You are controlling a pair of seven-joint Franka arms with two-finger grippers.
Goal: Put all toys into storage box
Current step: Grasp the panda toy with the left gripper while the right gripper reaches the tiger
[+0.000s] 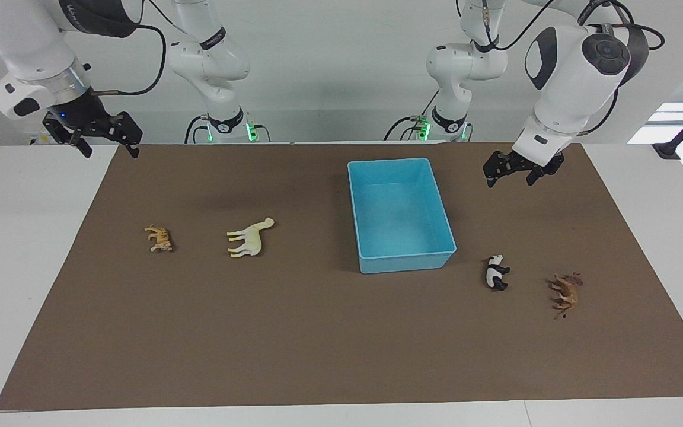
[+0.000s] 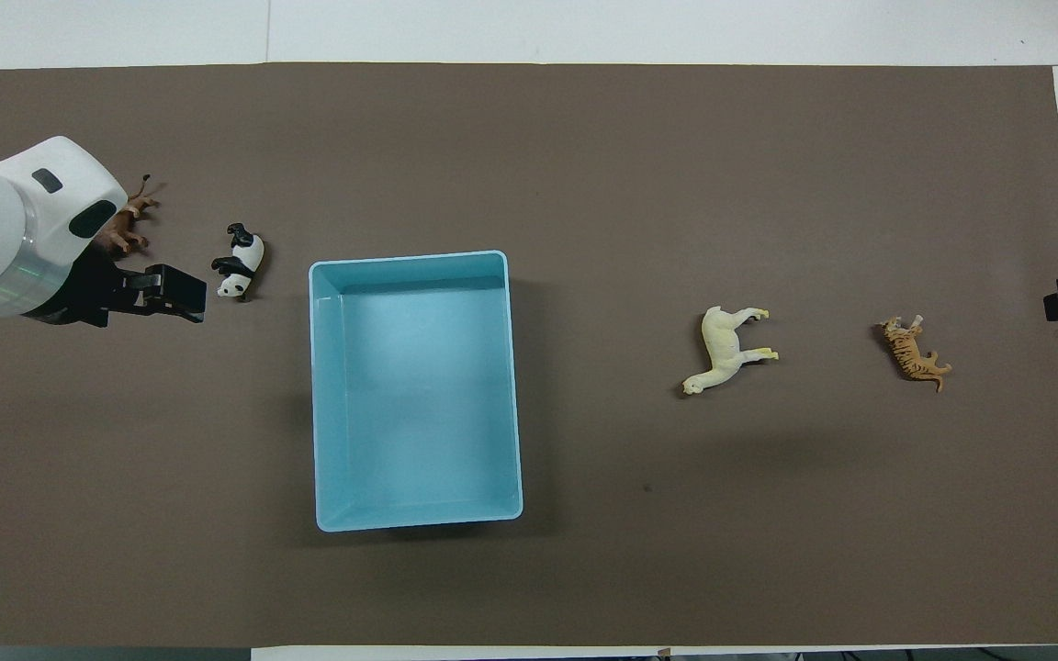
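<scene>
Pincers both agape, holding nothing

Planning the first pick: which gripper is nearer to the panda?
Left. The left gripper hangs open over the mat just robot-side of the panda; the right gripper is open at the table's other end, past the tiger.

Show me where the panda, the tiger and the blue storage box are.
panda (image 1: pixel 496 272), facing view, on its white body.
tiger (image 1: pixel 159 238), facing view, on its striped flank.
blue storage box (image 2: pixel 415 520), overhead view, on its nearest wall.
</scene>
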